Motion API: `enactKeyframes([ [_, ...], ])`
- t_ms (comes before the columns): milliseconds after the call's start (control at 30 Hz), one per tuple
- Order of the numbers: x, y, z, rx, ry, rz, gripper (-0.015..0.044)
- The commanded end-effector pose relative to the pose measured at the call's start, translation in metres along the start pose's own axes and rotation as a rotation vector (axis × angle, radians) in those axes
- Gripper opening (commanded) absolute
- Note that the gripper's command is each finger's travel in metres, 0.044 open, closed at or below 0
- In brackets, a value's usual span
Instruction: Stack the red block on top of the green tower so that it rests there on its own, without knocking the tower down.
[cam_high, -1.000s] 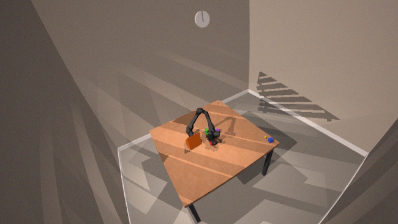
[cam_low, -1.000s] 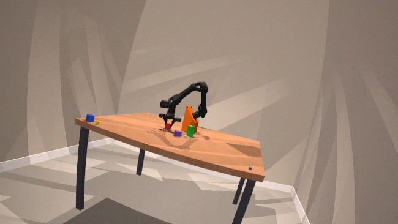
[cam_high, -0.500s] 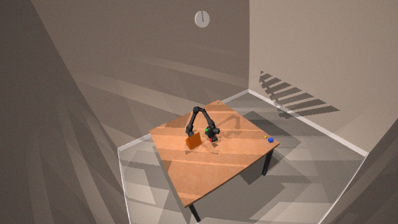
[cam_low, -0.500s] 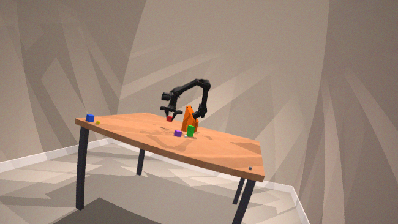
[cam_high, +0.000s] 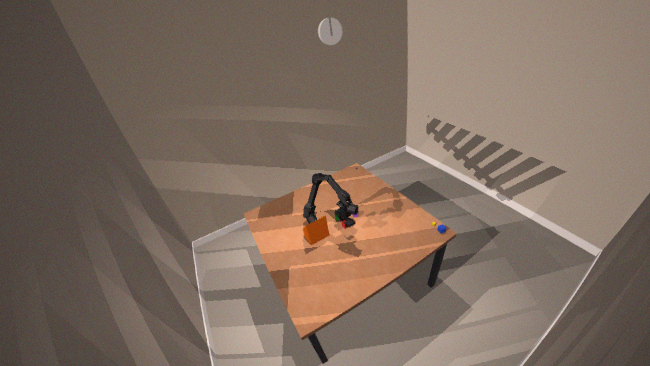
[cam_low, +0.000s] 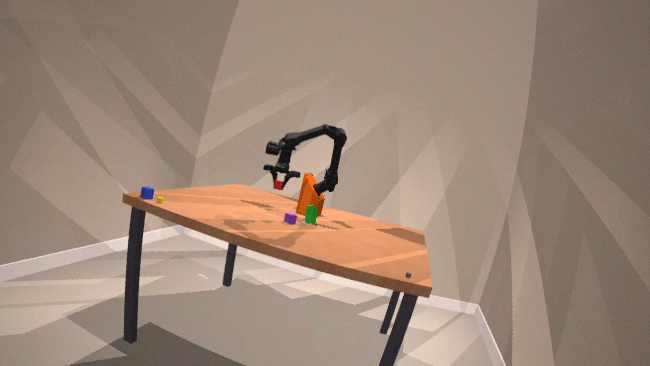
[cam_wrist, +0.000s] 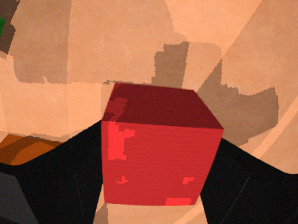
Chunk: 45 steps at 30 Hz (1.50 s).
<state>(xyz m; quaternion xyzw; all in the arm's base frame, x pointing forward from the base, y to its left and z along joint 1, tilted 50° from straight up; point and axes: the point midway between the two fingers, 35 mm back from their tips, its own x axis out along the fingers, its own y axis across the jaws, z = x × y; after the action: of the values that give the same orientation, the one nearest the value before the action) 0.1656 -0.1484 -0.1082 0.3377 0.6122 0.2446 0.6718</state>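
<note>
The red block (cam_high: 344, 225) (cam_low: 278, 185) (cam_wrist: 159, 162) is held between the two black fingers of my gripper (cam_low: 279, 184) (cam_wrist: 152, 128), up in the air above the table. In the wrist view the block sits level between the fingers. The green tower (cam_low: 311, 214) (cam_high: 337, 217) stands upright on the table, to the right of and lower than my gripper in the exterior view. In the top view the arm partly hides it. Only a sliver of green (cam_wrist: 2, 26) shows at the upper left edge of the wrist view.
A purple block (cam_low: 290, 218) (cam_high: 355, 215) lies close beside the tower, with a tiny pale cube (cam_low: 303, 223) between them. An orange wedge-shaped object (cam_high: 316, 231) (cam_low: 308, 197) stands by the arm's base. A blue block (cam_high: 442, 229) (cam_low: 147, 193) and a small yellow cube (cam_high: 434, 224) (cam_low: 160, 200) lie near a far corner.
</note>
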Motion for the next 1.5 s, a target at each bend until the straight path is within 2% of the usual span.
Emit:
enactKeyframes([
  [0,-0.003,0.000,0.000,-0.005,0.003,-0.004,0.0000],
  [167,-0.007,0.011,0.007,-0.004,0.004,-0.012,0.0000],
  [833,-0.014,0.116,0.053,0.002,-0.002,-0.028,0.0000],
  [1467,-0.003,0.208,0.054,-0.006,0.004,0.007,0.0000],
])
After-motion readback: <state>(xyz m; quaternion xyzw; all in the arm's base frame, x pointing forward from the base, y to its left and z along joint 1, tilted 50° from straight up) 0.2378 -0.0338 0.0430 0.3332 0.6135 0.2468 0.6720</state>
